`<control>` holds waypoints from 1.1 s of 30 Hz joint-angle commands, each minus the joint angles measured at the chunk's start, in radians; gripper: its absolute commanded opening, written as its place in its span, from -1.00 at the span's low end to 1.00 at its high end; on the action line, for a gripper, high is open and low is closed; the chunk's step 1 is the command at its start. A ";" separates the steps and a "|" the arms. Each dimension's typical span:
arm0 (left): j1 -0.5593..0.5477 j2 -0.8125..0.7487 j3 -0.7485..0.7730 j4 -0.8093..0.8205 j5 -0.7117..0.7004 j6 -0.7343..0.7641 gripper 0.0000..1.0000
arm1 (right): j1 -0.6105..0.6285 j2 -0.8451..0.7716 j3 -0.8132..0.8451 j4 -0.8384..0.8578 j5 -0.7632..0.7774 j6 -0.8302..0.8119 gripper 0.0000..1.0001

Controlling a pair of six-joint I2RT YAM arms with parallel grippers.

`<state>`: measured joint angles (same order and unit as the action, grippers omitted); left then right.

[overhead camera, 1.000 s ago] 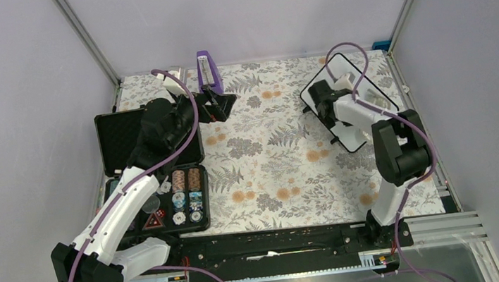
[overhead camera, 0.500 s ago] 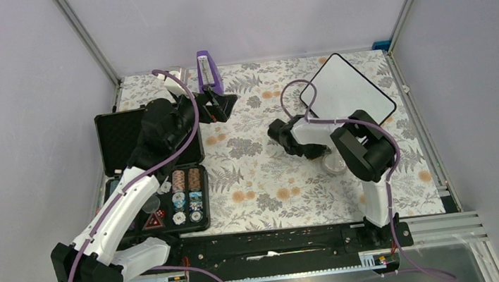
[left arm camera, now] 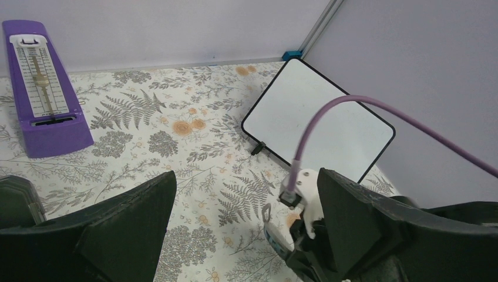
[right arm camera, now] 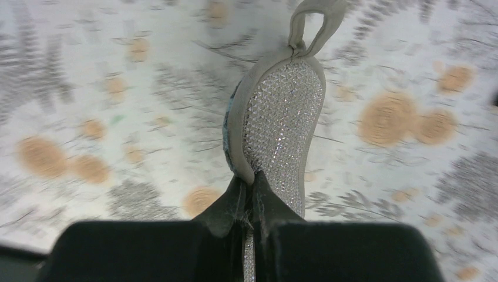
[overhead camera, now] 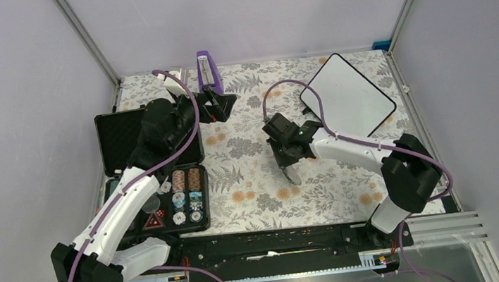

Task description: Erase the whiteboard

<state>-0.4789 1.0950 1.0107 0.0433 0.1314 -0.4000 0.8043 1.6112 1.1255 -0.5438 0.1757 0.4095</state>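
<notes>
The whiteboard (overhead camera: 348,96) lies flat at the back right of the floral table, wiped blank, and shows in the left wrist view (left arm camera: 317,120) too. My right gripper (overhead camera: 287,161) hangs over the middle of the table, to the left of the board and apart from it. In the right wrist view it (right arm camera: 251,183) is shut on the edge of a silvery oval pad (right arm camera: 283,114), held above the cloth. My left gripper (overhead camera: 225,105) is open and empty at the back, beside the metronome; it shows open in its own view (left arm camera: 245,176).
A purple metronome (overhead camera: 207,71) stands at the back centre. An open black case of poker chips (overhead camera: 167,193) lies at the left. A small blue object (overhead camera: 381,46) sits in the back right corner. Walls close in on three sides.
My right arm has swung off the whiteboard, down and left to the table's middle, with the pad in its jaws. The board now lies uncovered. The left arm has not moved.
</notes>
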 commanded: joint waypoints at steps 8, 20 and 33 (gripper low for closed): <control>-0.004 -0.015 0.043 0.001 -0.056 0.047 0.98 | 0.189 0.067 -0.072 0.058 0.003 0.058 -0.70; -0.065 0.019 0.052 -0.042 -0.231 0.137 0.98 | 0.308 -0.278 -0.197 0.202 0.029 0.014 0.81; -0.109 -0.172 0.214 -0.387 -0.327 0.074 0.98 | 0.306 -0.790 -0.004 -0.016 0.555 -0.163 0.99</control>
<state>-0.5877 1.0386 1.0775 -0.2199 -0.1520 -0.2871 1.1141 0.8711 0.9951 -0.4866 0.5106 0.3538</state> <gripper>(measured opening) 0.989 0.993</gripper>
